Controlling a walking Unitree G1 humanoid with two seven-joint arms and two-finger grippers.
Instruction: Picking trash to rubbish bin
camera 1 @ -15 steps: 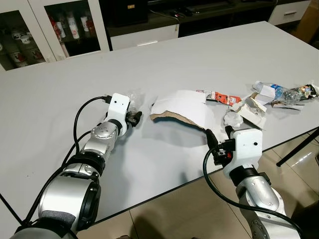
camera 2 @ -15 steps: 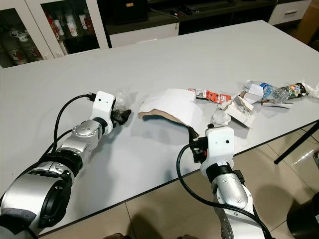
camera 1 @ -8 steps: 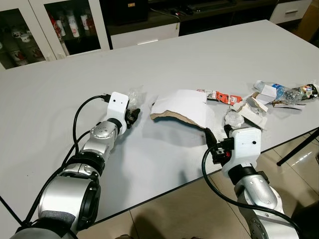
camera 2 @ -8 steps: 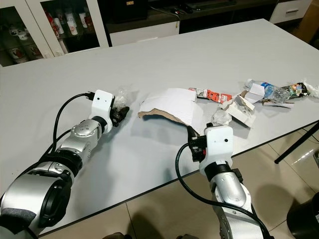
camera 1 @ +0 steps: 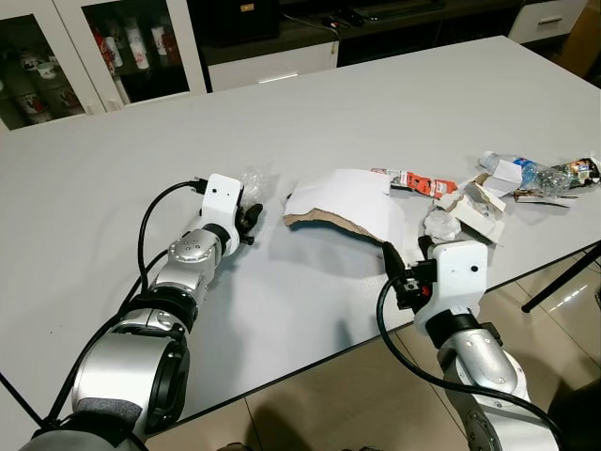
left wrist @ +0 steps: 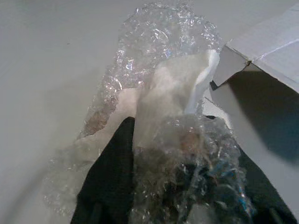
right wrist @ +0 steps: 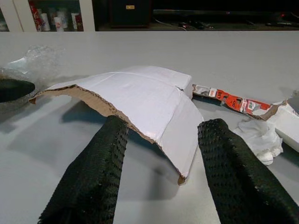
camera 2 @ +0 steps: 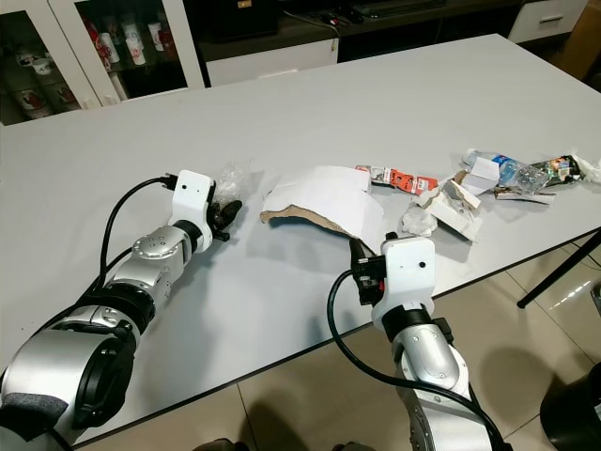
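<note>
Early stage | left gripper (left wrist: 177, 186) pinching crumpled clear bubble wrap (left wrist: 159, 93), centre-left | right gripper (right wrist: 163, 172) spread before curved white cardboard piece (right wrist: 140, 100) | right-side litter untouched.

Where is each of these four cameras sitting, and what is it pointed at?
Left and right eye views: on the head, looking down at the table; both silver arms show.
Left wrist view: along the left pincer into bubble wrap.
Right wrist view: between the open right pincer fingers at the torn cardboard.
All share that cardboard.
</note>
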